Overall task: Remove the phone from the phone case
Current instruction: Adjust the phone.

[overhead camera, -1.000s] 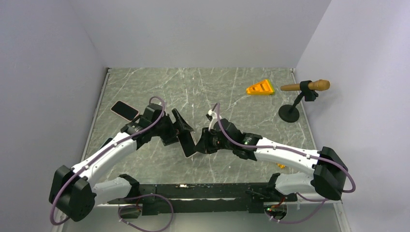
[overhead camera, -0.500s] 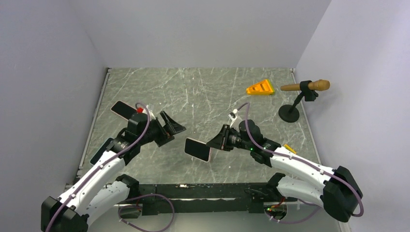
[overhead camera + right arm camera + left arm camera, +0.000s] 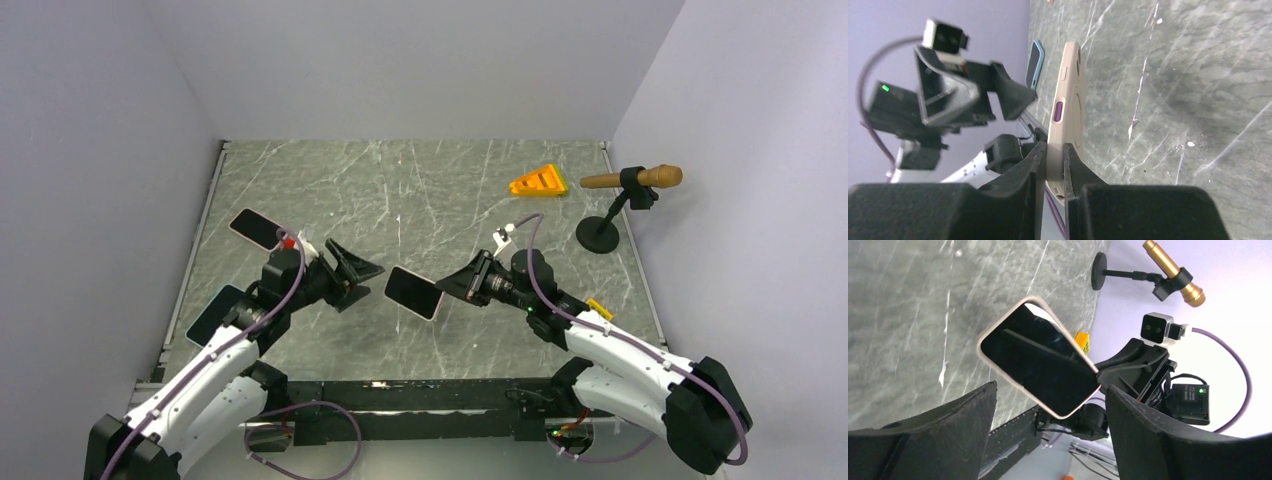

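Clearly, right gripper [image 3: 452, 286] pinches cased phone [image 3: 414, 292]; left gripper [image 3: 352, 272] gapes

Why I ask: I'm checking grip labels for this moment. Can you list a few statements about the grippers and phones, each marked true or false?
1. The right gripper is shut on the phone. True.
2. The left gripper grips that phone too. False: it is open and apart from it.
3. The held phone lies flat on the table. False: the right gripper holds it up by one end.
4. A second phone lies on the table behind the left gripper. True.
5. The microphone lies on the table. False: it sits in a stand.
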